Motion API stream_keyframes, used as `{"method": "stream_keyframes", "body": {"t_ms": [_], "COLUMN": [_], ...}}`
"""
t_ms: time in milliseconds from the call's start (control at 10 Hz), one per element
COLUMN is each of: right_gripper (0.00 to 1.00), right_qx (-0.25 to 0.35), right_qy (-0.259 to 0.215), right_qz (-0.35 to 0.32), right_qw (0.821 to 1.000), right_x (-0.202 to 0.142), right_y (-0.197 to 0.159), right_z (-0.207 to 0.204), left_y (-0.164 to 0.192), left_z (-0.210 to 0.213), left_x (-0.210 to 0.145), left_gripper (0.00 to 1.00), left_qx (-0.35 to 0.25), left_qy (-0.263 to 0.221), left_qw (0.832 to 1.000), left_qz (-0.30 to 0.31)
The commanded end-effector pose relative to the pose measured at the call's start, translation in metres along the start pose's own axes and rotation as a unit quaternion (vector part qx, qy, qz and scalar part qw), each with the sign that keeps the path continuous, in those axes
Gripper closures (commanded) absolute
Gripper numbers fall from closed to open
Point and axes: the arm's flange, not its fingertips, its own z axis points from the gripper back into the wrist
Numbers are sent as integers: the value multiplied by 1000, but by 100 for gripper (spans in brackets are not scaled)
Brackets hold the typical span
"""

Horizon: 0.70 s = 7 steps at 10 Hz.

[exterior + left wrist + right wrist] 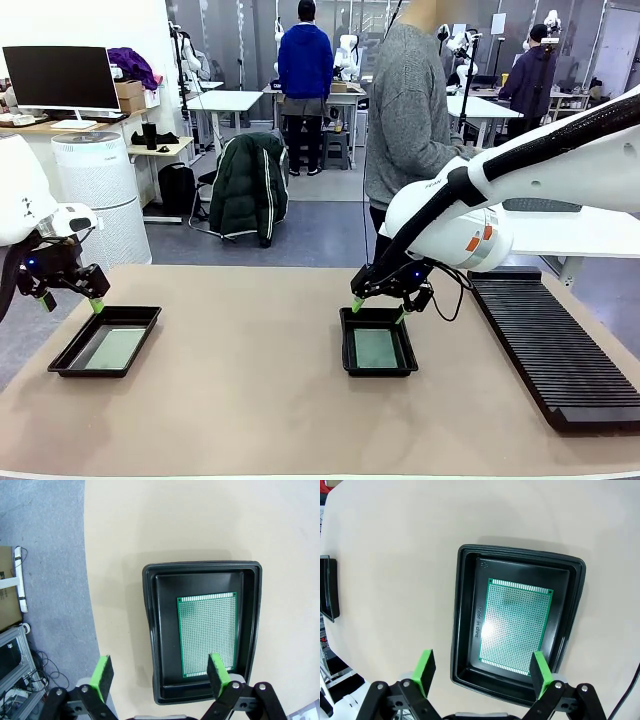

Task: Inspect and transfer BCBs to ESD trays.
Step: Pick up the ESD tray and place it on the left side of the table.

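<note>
From the front, I am seeing the left gripper (70, 297) hovering above the left ESD tray (62, 362), with its jaws wide apart and holding nothing. The right gripper (378, 308) is hanging over the far rim of the middle ESD tray (346, 352), also fully spread and empty. A green board is lying in each tray. The ribbed rack (550, 345) is standing well apart on the right.

In the left wrist view, the circuit board (207, 634) is lying flat toward one side of its tray (150, 630). One green pad (218, 674) is sitting over the board's near edge, so I am thinking a straight descent could press on it.

In the right wrist view, the board (514, 625) is lying flat and slightly skewed. With almost no edge standing up, I am fearing the fingers could slide off or strike the tray wall (462, 630).
</note>
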Motion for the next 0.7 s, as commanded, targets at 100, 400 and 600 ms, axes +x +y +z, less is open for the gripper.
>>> {"method": "stream_keyframes", "body": {"t_ms": [100, 400, 600], "right_gripper": [0, 0, 0], "right_qx": [0, 17, 51], "right_qy": [1, 1, -1], "right_qz": [0, -17, -53], "right_qw": [1000, 1000, 997], "right_x": [0, -6, -9], "right_y": [0, -7, -30], "right_z": [-2, 16, 50], "left_y": [1, -15, -39], "left_z": [0, 15, 40], "left_x": [0, -2, -6], "left_gripper": [0, 0, 0], "left_qx": [0, -13, -18], "left_qy": [-1, -1, 4], "left_qw": [1000, 1000, 1000], "left_qz": [1, -3, 13]}}
